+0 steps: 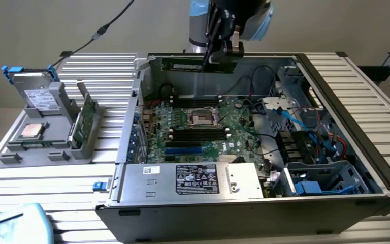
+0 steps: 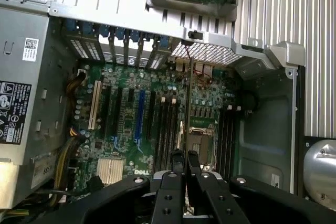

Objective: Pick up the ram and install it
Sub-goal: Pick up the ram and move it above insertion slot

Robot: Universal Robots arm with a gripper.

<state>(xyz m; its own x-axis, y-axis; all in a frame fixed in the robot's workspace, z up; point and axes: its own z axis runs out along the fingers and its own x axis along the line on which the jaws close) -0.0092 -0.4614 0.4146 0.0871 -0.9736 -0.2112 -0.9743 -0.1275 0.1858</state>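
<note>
though a mere edge in the wrist view, ram (image 1: 181,64) broadside in the exterior view, tight between jaws

— Table (image 1: 53,180)?
— Ribbed bare metal, satin sheen. Case (image 1: 249,223): dark and matt outside, grey sheet metal inside.
— Motherboard (image 1: 212,148)?
— Glossy green board, with black plastic slots (image 1: 195,133). Same dark green on ram (image 1: 195,65).
— Holder (image 1: 19,152)?
— Grey matt plastic. Power supply (image 1: 140,188): plain dull metal, paper label. Gripper (image 2: 184,158): matt black.
</note>
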